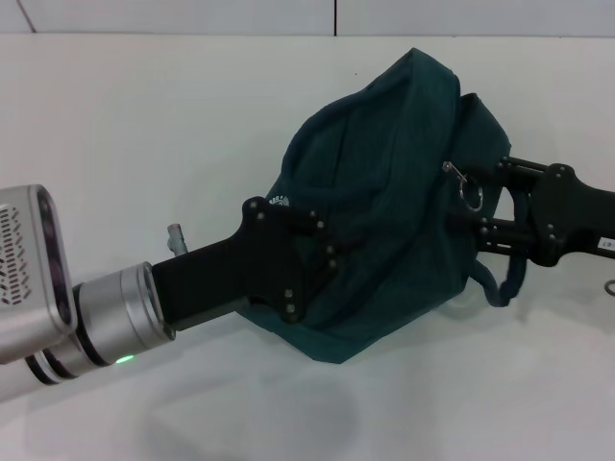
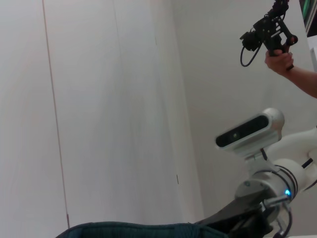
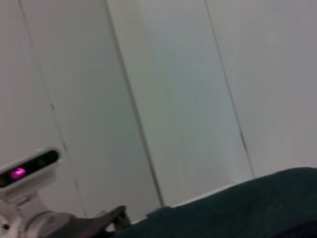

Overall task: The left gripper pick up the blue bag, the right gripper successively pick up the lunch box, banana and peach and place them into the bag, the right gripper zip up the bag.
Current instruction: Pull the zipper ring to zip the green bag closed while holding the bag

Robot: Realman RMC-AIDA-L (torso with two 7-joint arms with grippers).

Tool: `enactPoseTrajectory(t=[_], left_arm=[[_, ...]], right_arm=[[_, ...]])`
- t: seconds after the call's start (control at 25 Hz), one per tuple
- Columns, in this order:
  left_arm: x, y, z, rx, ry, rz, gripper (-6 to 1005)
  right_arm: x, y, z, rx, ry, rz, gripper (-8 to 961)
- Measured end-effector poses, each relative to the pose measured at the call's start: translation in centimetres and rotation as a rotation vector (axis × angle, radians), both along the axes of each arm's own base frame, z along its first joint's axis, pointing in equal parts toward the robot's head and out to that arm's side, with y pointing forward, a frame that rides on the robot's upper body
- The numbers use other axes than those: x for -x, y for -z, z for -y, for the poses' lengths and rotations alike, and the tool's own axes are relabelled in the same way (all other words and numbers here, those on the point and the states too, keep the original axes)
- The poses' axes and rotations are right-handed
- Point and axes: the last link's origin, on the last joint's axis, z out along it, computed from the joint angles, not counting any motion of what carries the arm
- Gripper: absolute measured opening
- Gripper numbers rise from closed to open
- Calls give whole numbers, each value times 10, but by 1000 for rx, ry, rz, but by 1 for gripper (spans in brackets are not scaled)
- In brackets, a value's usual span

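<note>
The blue bag (image 1: pixel 384 202) slumps on the white table (image 1: pixel 115 125), its mouth drawn closed, and its metal ring pull (image 1: pixel 470 195) hangs on the right side. My left gripper (image 1: pixel 332 257), on the silver wrist with a green light, comes in from the lower left and is shut on the bag's left side. My right gripper (image 1: pixel 488 197) reaches in from the right, open, with the ring pull between its fingers. A strip of the bag's fabric shows in the left wrist view (image 2: pixel 129 230) and the right wrist view (image 3: pixel 247 208). The lunch box, banana and peach are out of view.
A small grey cylindrical piece (image 1: pixel 176 236) sticks out from my left arm's wrist. At the right edge of the head view is a bit of my right arm's fittings. In the left wrist view a person's hand (image 2: pixel 280 59) holds a black device high up beyond my right arm.
</note>
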Motion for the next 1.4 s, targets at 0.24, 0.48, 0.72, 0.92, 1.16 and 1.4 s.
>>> enactPoseTrajectory(t=[0.24,0.48,0.72,0.92,1.16,1.4], left_arm=[[0,0,0,0,-1,-1,44],[0,1,0,-1,-1,-2,43],[0,1,0,0,-4,-2,43],[1,1,0,1,-6,-2,43],[1,1,1,2,-9,0,43],[1,1,1,3,-7,0,42]], right_arm=[[-4,-11,9,36,-10,-34,729],[-10,-14,13,43,17,-65,719],[-9,-13,14,49,17,-72,650],[-8,-11,13,53,33,-91,565],[-12,-12,7,77,129,-150,567],[-13,-13,5,131,186,-167,569]])
